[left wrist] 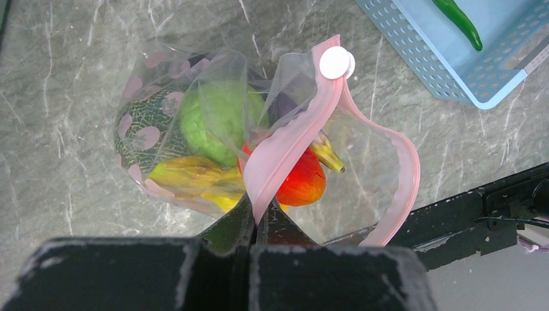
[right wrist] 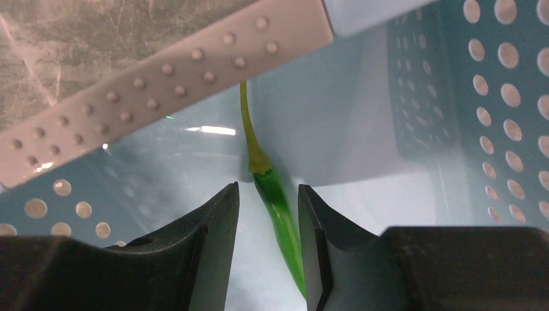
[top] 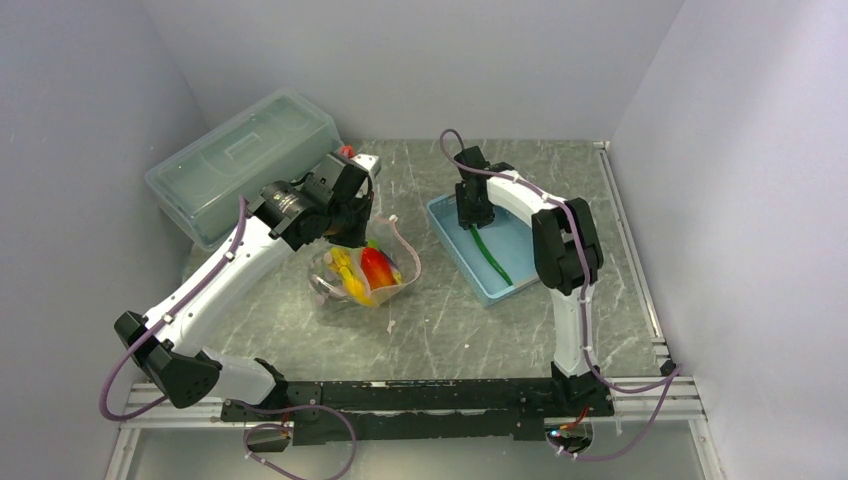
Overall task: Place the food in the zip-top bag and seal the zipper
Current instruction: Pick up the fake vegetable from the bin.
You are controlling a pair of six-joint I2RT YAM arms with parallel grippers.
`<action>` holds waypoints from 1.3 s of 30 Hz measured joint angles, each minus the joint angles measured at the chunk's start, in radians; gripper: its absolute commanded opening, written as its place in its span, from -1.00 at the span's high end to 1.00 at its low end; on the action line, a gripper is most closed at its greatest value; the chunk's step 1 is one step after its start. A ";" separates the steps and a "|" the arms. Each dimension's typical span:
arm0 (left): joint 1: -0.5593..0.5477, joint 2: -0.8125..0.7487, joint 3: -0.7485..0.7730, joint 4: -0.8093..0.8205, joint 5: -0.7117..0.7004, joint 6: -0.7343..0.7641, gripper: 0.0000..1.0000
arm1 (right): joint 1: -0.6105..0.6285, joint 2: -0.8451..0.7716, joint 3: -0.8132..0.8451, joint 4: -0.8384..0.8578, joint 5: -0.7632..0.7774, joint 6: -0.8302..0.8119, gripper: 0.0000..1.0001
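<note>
2 arms, 2 separate spots.

Left gripper (left wrist: 254, 217): jaws pressed fully together on the zipper (left wrist: 285, 149), pinching the pink strip. From the pinch the strip runs up to a white round slider (left wrist: 336, 62), then loops out wide, so the mouth is unsealed.

The zip-top bag (left wrist: 162, 84) rests on the table (top: 450, 320), centre-left, between the translucent lidded box (top: 240, 165) and the light-blue basket (top: 450, 225). Inside it are a green lump (left wrist: 217, 123), yellow bananas (left wrist: 188, 175), a red-orange piece (left wrist: 304, 181) and 1 dark-green striped piece (left wrist: 149, 120) against the dotted wall.

Right gripper (right wrist: 268, 191): down inside the basket, jaws partway apart, 1 finger on each side of a green chili (right wrist: 278, 207) just below its stem. There is a clear gap on the left side. I cannot tell whether the right finger touches it. Nothing is gripped. The chili lies on the basket floor, well apart from the bag.
</note>
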 measured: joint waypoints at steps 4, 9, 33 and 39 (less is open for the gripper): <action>0.002 0.000 0.000 0.000 0.000 0.002 1.00 | 0.001 0.021 0.016 0.002 0.001 0.000 0.24; 0.005 0.000 0.000 0.000 -0.002 0.004 1.00 | 0.000 0.033 0.018 0.002 0.003 0.000 0.37; 0.011 0.000 -0.001 0.001 -0.003 0.004 1.00 | 0.003 -0.123 -0.027 0.009 0.106 0.013 1.00; 0.011 0.000 -0.001 0.001 -0.003 0.004 1.00 | 0.008 -0.304 -0.067 0.039 0.133 0.023 1.00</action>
